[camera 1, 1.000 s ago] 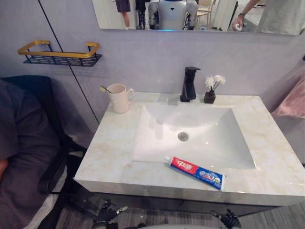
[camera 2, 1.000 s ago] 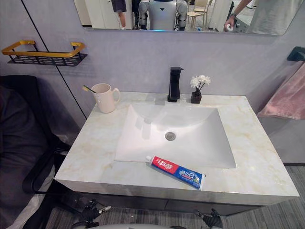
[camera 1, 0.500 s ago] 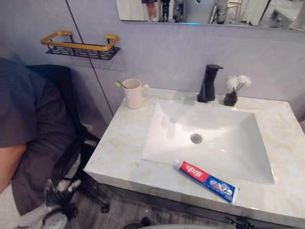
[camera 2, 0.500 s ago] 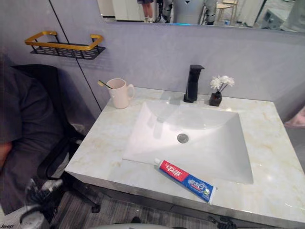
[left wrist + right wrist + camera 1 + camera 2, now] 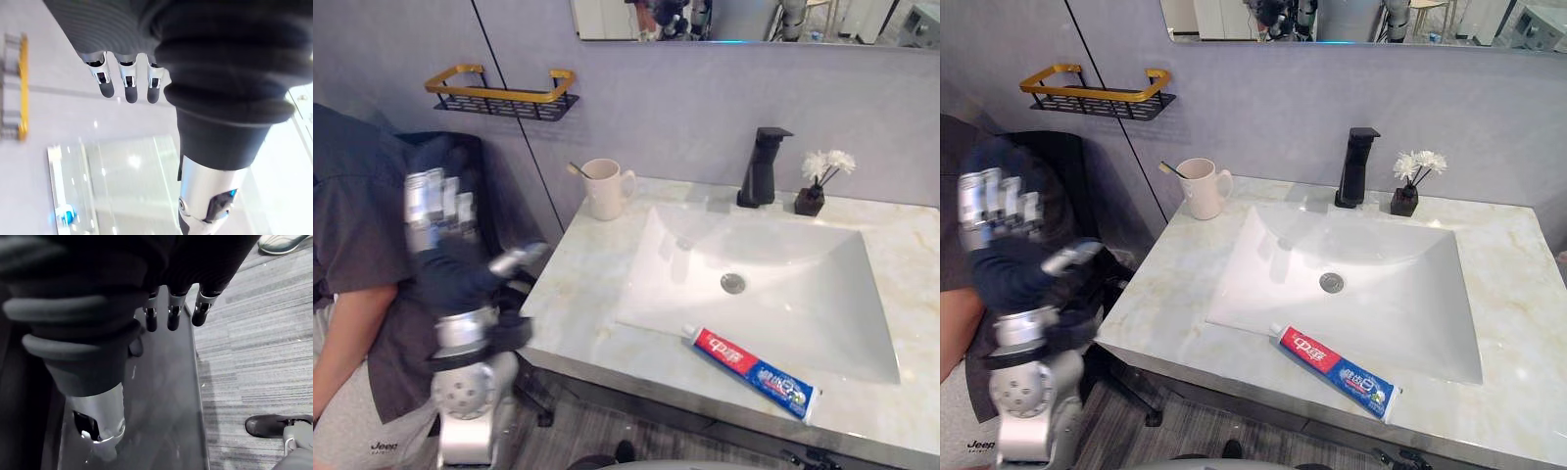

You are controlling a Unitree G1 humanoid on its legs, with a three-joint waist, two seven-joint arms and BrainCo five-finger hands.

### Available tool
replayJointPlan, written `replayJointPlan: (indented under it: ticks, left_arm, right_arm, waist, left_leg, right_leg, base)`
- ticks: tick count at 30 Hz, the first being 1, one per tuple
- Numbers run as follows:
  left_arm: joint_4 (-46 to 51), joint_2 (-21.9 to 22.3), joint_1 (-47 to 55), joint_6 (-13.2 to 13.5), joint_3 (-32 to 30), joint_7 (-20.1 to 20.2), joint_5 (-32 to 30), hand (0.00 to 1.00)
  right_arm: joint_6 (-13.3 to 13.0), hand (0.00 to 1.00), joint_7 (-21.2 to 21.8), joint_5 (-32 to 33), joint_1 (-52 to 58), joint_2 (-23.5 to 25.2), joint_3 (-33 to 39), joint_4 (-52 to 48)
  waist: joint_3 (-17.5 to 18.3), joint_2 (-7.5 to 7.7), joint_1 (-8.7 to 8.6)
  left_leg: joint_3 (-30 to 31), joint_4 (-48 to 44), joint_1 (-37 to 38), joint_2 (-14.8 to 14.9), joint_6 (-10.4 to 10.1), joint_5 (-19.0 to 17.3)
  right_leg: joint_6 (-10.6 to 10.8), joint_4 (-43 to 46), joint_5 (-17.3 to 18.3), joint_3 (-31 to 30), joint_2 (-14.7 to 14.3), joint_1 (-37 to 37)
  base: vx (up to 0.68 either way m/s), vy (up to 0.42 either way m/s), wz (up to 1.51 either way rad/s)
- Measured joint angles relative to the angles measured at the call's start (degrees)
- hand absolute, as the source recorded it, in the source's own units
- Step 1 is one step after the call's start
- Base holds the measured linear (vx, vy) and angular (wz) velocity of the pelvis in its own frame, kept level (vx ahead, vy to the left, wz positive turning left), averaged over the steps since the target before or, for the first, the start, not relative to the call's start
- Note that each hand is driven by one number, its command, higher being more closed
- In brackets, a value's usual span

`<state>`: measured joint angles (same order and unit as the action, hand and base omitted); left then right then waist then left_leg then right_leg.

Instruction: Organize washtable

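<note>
Left of the washtable (image 5: 573, 294) our left hand (image 5: 445, 245) hung raised, fingers straight, holding nothing. Our right hand (image 5: 174, 313) hung relaxed and empty above the floor (image 5: 254, 347). The toothpaste tube (image 5: 751, 371) lay on the front edge beside the basin (image 5: 783, 294).

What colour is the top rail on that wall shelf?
Gold, on a black wire base. The wall shelf shows best in the right eye view.
</note>
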<state>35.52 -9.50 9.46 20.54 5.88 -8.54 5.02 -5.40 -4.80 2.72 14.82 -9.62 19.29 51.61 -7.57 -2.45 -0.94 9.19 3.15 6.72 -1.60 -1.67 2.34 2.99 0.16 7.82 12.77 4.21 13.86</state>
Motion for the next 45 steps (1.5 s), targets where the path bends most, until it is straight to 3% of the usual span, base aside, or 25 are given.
replayJointPlan:
  ticks: [6, 9, 18, 27, 32, 43, 44, 45]
  left_arm:
    - [-9.05, -3.97, -4.55, -0.66, 18.3, 3.08, -10.38, 0.0]
    - [-13.02, -5.49, -5.45, -1.47, 21.82, 5.37, -16.23, 0.0]
    - [-23.46, -9.4, -8.89, -2.25, 26.37, 7.45, -31.03, 0.0]
    - [-31.66, -9.94, -13.02, -2.88, 28.0, 7.08, -39.06, 0.0]
    - [-34.7, -9.88, -13.37, -3.83, 28.35, 7.08, -41.9, 0.0]
    - [-39.04, -9.67, -18.06, -4.48, 28.46, 5.92, -43.98, 0.0]
    - [-39.73, -9.66, -18.56, -4.47, 28.45, 5.87, -43.96, 1.0]
    - [-40.49, -9.66, -19.4, -4.44, 28.81, 5.91, -43.96, 1.0]
  right_arm:
    - [-0.69, 0.0, 0.07, 0.04, -1.22, 0.03, -4.7, 1.53]
    - [-0.73, 0.0, 0.16, 0.02, -1.61, 0.11, -6.4, 1.54]
    - [-0.73, 0.0, 0.67, 0.11, -1.84, 0.06, -7.83, 1.54]
    - [-0.96, 0.0, 1.35, 1.3, -2.29, 0.05, -8.67, 1.01]
    - [-0.96, 0.0, 1.38, 1.29, -3.07, 0.05, -8.97, 1.01]
    - [-0.96, 0.0, 1.53, 1.28, -4.05, -0.26, -9.15, 0.95]
    - [-0.96, 0.0, 1.7, 1.27, -4.35, -0.34, -9.17, 0.95]
    - [-0.97, 0.0, 1.85, 1.27, -4.36, -0.4, -9.17, 0.86]
  waist:
    - [0.41, -0.5, -1.41]
    - [0.56, -0.24, -1.41]
    - [0.72, 0.29, -1.66]
    - [0.75, 0.39, -2.19]
    - [0.78, 0.46, -3.4]
    - [0.79, 0.49, -4.11]
    - [0.79, 0.49, -4.48]
    - [0.82, 0.45, -4.55]
  left_leg:
    - [-1.39, 0.0, 0.27, 0.95, -0.13, 0.07]
    - [-2.17, 0.03, 0.2, 1.62, -0.24, 0.1]
    - [-2.38, 0.05, 0.17, 1.58, -0.29, 0.14]
    - [-3.01, 0.75, 0.08, 1.58, -0.38, 0.28]
    - [-3.31, 0.84, 0.06, 1.57, -0.37, 0.28]
    - [-4.7, 0.85, 0.04, 1.66, -0.36, 0.23]
    - [-4.79, 0.85, 0.03, 1.65, -0.35, 0.23]
    - [-4.89, 0.84, 0.04, 1.64, -0.35, 0.24]
  right_leg:
    - [-0.43, -0.24, -0.32, -1.04, -0.83, -0.17]
    - [-0.63, -0.36, -0.65, -2.09, -1.35, -0.69]
    - [-0.3, -0.53, -1.1, -2.43, -1.3, -0.67]
    - [-0.14, -1.54, -1.77, -3.29, -1.25, -1.22]
    - [-0.12, -2.24, -2.13, -3.79, -1.29, -1.2]
    - [0.32, -2.34, -2.56, -5.07, -1.23, -1.57]
    - [0.33, -2.34, -2.57, -5.19, -1.2, -1.73]
    - [0.33, -2.35, -2.58, -5.33, -1.18, -1.79]
  base:
    - [-0.06, -0.018, -0.09]
    - [-0.02, -0.029, -0.2]
    - [-0.01, -0.001, -0.02]
    - [-0.03, 0.006, -0.05]
    - [0.01, -0.008, -0.05]
    - [-0.02, -0.006, -0.06]
    - [-0.06, 0.002, -0.06]
    - [-0.05, 0.001, -0.06]
